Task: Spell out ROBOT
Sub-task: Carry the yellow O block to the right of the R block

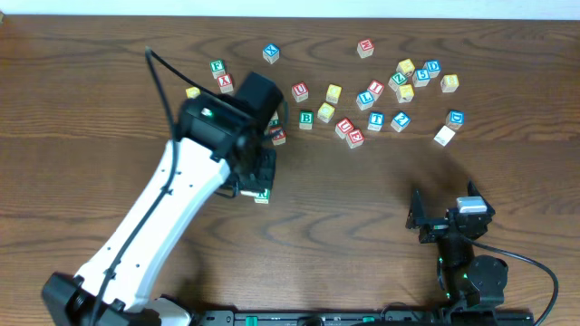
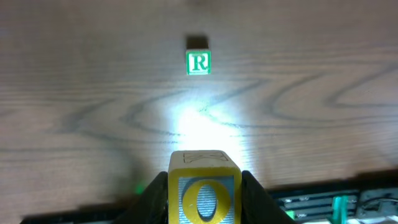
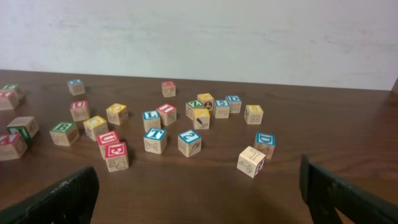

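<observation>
The left arm [image 1: 163, 208] reaches out over the table [image 1: 362, 208], and the left gripper [image 2: 204, 190] is clamped on a yellow O block [image 2: 204, 200]. The left wrist view shows that letter, and a green R block [image 2: 198, 63] lying apart ahead. The right gripper [image 3: 199, 196] gapes wide and empty, facing scattered blocks [image 3: 155, 140].

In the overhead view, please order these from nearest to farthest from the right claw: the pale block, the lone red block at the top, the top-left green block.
From the right claw:
1. pale block, directly beyond the claw, on the right side.
2. lone red block, at the top, right of centre.
3. green block, at the top left, clearly the farthest.
</observation>
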`<action>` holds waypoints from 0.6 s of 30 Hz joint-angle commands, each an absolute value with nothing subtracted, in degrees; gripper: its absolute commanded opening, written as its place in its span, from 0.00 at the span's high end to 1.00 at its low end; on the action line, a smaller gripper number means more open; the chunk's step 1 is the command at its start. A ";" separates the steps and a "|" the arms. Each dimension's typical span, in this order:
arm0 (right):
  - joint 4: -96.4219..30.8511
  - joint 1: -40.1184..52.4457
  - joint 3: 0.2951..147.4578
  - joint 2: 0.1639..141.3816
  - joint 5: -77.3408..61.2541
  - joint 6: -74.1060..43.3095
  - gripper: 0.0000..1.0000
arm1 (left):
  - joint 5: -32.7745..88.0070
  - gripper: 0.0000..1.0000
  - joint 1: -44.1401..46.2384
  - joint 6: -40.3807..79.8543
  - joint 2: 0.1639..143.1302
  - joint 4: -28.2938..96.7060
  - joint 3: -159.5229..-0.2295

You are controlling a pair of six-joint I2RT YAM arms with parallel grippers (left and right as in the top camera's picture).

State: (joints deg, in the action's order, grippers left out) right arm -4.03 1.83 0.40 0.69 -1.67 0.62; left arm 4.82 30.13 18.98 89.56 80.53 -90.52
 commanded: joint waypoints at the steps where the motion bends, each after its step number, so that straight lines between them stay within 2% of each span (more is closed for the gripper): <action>1: -4.27 1.54 0.32 0.38 -1.63 0.25 0.01 | 3.44 0.92 32.40 18.28 88.97 75.64 -82.65; 13: -4.27 1.54 0.32 0.38 -1.63 0.25 0.01 | 3.40 0.92 40.16 22.50 88.20 40.95 -59.88; 18: -4.27 1.54 0.32 0.38 -1.63 0.25 0.01 | 2.22 0.92 40.84 28.49 88.23 32.58 -54.41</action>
